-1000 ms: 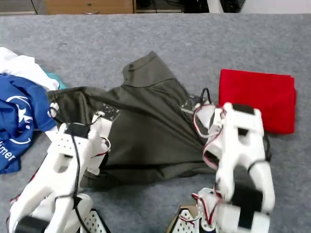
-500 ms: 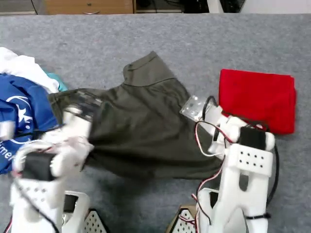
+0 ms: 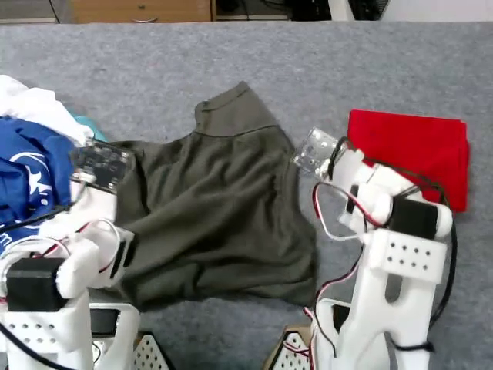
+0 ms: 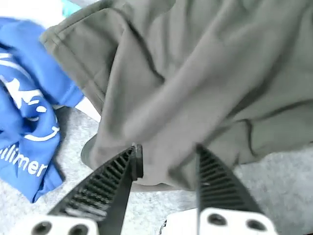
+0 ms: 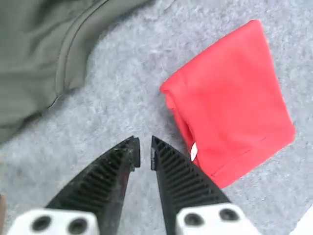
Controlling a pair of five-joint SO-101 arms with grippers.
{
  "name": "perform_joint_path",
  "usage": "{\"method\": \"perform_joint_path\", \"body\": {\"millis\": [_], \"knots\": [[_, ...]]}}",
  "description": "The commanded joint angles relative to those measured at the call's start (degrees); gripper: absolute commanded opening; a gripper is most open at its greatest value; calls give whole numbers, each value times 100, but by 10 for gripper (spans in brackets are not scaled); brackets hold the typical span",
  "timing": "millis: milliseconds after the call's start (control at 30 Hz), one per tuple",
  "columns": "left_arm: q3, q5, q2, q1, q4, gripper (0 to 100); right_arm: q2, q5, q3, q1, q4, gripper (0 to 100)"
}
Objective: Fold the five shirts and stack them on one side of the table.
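Work surface: grey felt-like table [image 3: 347, 69], with wooden furniture [image 3: 139, 9] beyond its far edge.
Olive-green cotton shirt [image 3: 223, 208]: lies unfolded and creased at the table's centre, collar toward the far side.
Red folded shirt [image 3: 408, 154]: a flat rectangle on the right side of the table, apart from the olive-green shirt with a strip of bare table between them.
Blue shirt with white print [image 3: 27, 185]: crumpled at the left edge, touching the olive-green shirt's left sleeve.
White shirt [image 3: 31, 104]: bunched on the far side of the blue shirt. The high view gives its extent and a sliver of teal fabric [image 3: 96, 132] beside it.
Left gripper [image 4: 168, 152]: released, with the black ribbed fingers partly open. It is above the near-left hem of the olive-green shirt [image 4: 195, 73], with the blue shirt [image 4: 24, 103] to its left.
Right gripper [image 5: 145, 147]: fingers drawn almost together with a narrow slit at the tips, grasping nothing. It is over bare table between the olive-green shirt [image 5: 34, 49] and the red folded shirt [image 5: 230, 93].
Detail from the right wrist view: a small white tag [image 5: 194, 152] on the red folded shirt's edge.
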Motion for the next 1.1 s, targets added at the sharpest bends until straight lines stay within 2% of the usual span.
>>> {"method": "perform_joint_path", "body": {"millis": [0, 233, 367, 533, 667, 833, 1067], "knots": [[-255, 580, -22, 158, 53, 280, 655, -466, -664, -347, -229, 65], [-1037, 1943, 154, 0, -677, 295, 3029, -1380, -2721, -1051, -202, 65], [-1433, 2514, 980, -976, -1037, 289, 4365, -1679, -4048, -1235, -193, 65], [-1776, 2892, 2334, -2013, -1846, 196, 5859, -2092, -5376, -1393, -264, 63], [-1776, 2971, 3407, -2084, -2585, 186, 6932, -2804, -6176, -1587, -765, 63], [-1987, 3534, 4752, -1969, -3314, 186, 7969, -3648, -6809, -1754, -1635, 63], [-2813, 4211, 6053, -1996, -3367, 182, 8549, -4774, -7046, -1701, -2365, 63]]}}
